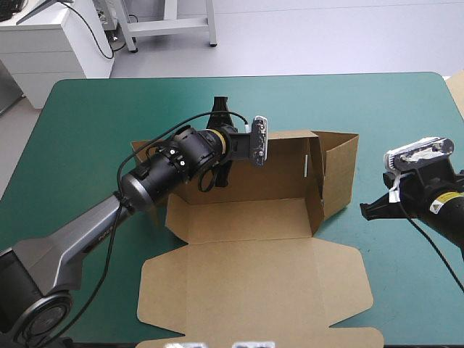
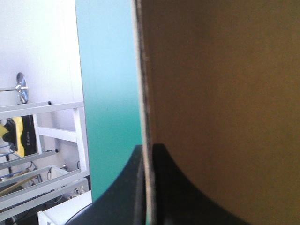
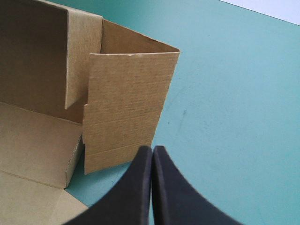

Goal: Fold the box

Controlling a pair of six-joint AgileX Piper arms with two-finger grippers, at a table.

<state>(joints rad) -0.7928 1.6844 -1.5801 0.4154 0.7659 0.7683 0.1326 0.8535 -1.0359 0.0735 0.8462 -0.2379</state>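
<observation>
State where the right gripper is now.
In the high view the right gripper, shut, is at the right side of the table, its tip close beside the raised right-hand wall of the box.

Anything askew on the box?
Yes. On the box, the right wall stands splayed outward at an angle, untucked, just ahead of the shut right end effector. The left end effector pinches the far wall upright.

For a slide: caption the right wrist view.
Shut black right hand beside a raised wall of the brown cardboard box, over teal-green cover.

The teal-green table [image 1: 87, 123] lies flat (pale board edge [image 1: 457, 90] beside it).
</observation>
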